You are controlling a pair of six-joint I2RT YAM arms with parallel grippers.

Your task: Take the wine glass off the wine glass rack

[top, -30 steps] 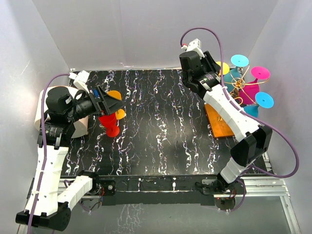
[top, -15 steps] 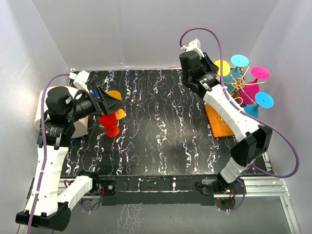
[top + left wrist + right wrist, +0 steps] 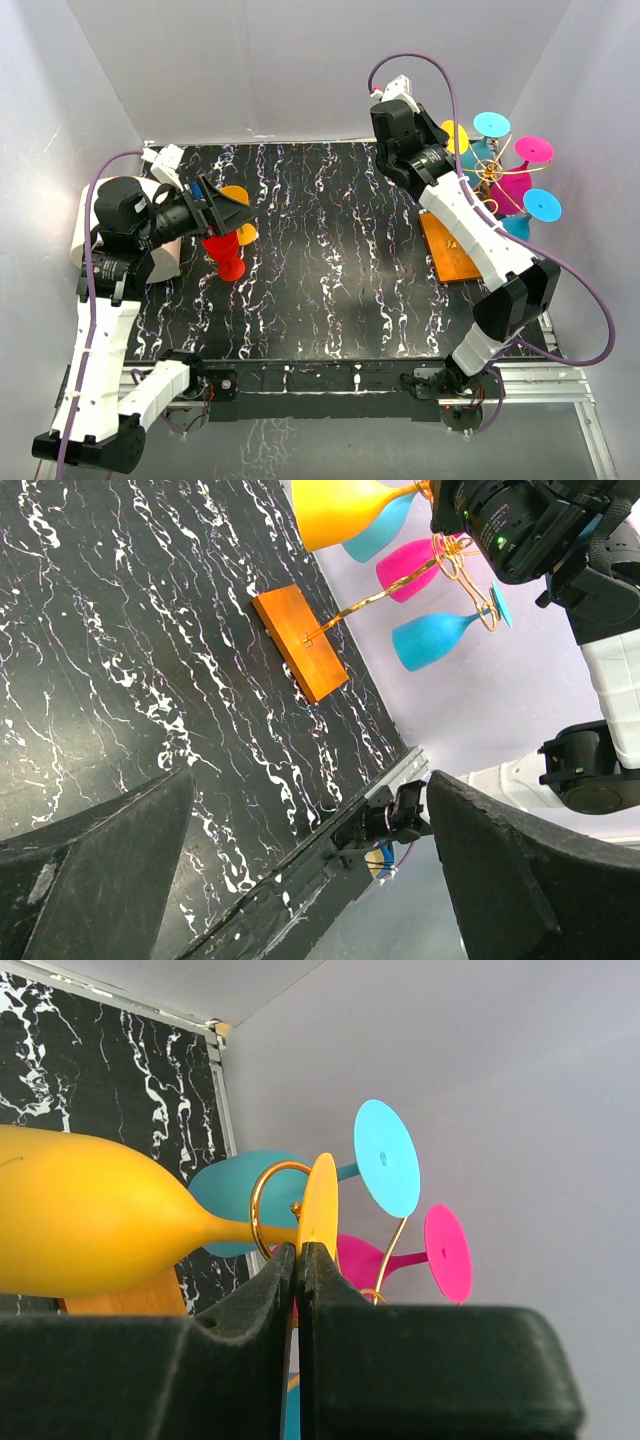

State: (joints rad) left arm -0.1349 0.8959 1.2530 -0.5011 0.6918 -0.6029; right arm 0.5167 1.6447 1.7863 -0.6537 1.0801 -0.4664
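The right gripper (image 3: 298, 1252) is clamped on the foot of the yellow wine glass (image 3: 90, 1215), which hangs in a gold hook of the wine glass rack (image 3: 452, 252) at the right edge of the table (image 3: 330, 260). The left gripper (image 3: 310, 810) is spread wide.

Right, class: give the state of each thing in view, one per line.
Wine glass rack: standing, loaded.
Yellow wine glass: hanging on rack, foot pinched.
Right pincer: shut on yellow wine glass.
Left pincer: open, empty.
Pink wine glass: hanging on rack.
Red wine glass: off rack, on table.
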